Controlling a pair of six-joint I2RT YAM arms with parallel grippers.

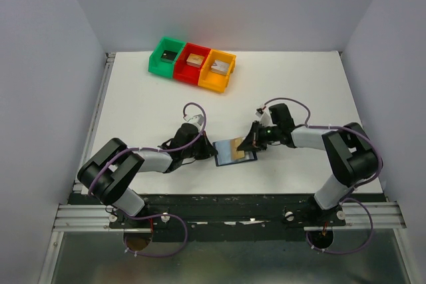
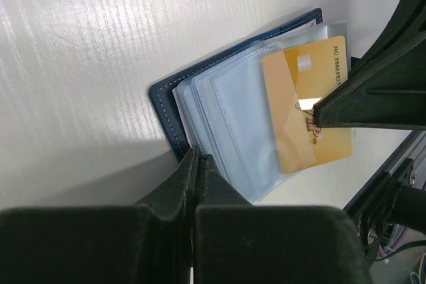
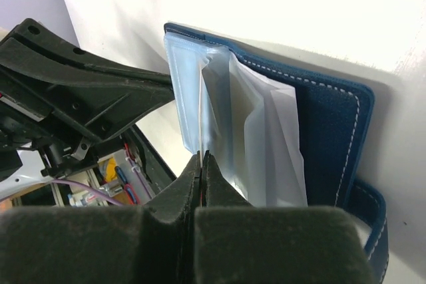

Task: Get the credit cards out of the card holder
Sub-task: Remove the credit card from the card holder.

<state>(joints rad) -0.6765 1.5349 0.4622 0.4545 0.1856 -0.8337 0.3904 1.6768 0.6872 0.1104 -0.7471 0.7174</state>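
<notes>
Stitched navy card holder (image 2: 166, 108), glossy sleeves (image 2: 233, 121), left pincer (image 2: 198, 159) closed (at its edge), right pincer (image 3: 202, 157) pinching thin tan-gold card (image 2: 293, 98)

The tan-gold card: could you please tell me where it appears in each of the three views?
Top external: tan-gold card at centre, on the card holder.
Left wrist: right of centre, over clear sleeves.
Right wrist: not recognisable; only clear sleeves show.
Shared landmark: the card holder's navy cover.

Navy card holder (image 2: 166, 108) lying open, pale blue pockets (image 2: 226, 118) fanned; tan-gold card (image 2: 293, 111) protruding partway from pocket.
</notes>
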